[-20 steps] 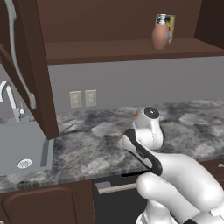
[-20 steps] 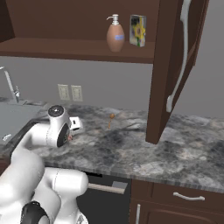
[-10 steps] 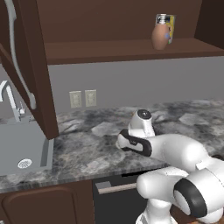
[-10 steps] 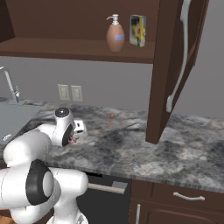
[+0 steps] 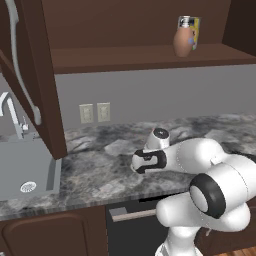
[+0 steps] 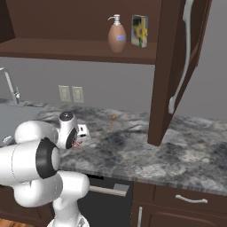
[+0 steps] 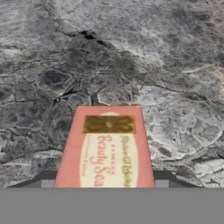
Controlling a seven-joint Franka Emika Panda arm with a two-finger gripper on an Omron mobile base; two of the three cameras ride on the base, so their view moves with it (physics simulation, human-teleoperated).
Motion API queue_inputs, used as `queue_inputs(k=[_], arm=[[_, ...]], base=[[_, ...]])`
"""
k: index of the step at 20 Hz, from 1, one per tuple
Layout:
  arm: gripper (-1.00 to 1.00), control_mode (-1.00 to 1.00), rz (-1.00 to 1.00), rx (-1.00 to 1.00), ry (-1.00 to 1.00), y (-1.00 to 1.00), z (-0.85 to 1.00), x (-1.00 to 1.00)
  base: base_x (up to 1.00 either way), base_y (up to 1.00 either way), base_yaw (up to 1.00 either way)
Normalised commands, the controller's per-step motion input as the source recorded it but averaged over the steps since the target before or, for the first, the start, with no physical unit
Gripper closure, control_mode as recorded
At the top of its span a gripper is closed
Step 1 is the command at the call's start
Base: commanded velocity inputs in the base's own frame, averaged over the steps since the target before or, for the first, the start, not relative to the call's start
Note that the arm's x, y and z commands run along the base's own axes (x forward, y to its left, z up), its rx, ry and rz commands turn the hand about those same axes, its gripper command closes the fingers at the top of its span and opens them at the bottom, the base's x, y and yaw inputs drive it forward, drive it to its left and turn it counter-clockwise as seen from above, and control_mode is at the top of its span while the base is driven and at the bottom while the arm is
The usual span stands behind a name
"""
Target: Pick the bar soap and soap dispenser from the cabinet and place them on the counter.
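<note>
Lowered fingers [image 7: 105, 187] flank bar soap [image 7: 105, 148] above counter [image 7: 175, 65].

Glossy white arm [image 5: 200, 155], dark joints

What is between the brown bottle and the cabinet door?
A yellow-and-blue box stands on the shelf between the bottle and the door, seen in the right base view.

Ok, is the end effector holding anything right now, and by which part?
The bar soap, it seems: the end effector grips its two long sides near one end, label facing the hand camera, low over the counter.
</note>
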Motion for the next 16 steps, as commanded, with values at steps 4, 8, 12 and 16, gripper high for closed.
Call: queue_inputs(k=[4,8,12,16], arm=[[1.0,-1.0,0.0,0.0,0.0,0.0,-0.26,0.07],[1.0,-1.0,0.0,0.0,0.0,0.0,-0.25,0.02],[1.0,-1.0,0.0,0.0,0.0,0.0,-0.25,0.01],[-1.0,-1.0,0.0,0.0,0.0,0.0,-0.23,0.0]], base=[[0.0,0.0,0.0],[0.0,0.0,0.0],[0.0,0.0,0.0],[0.0,0.0,0.0]])
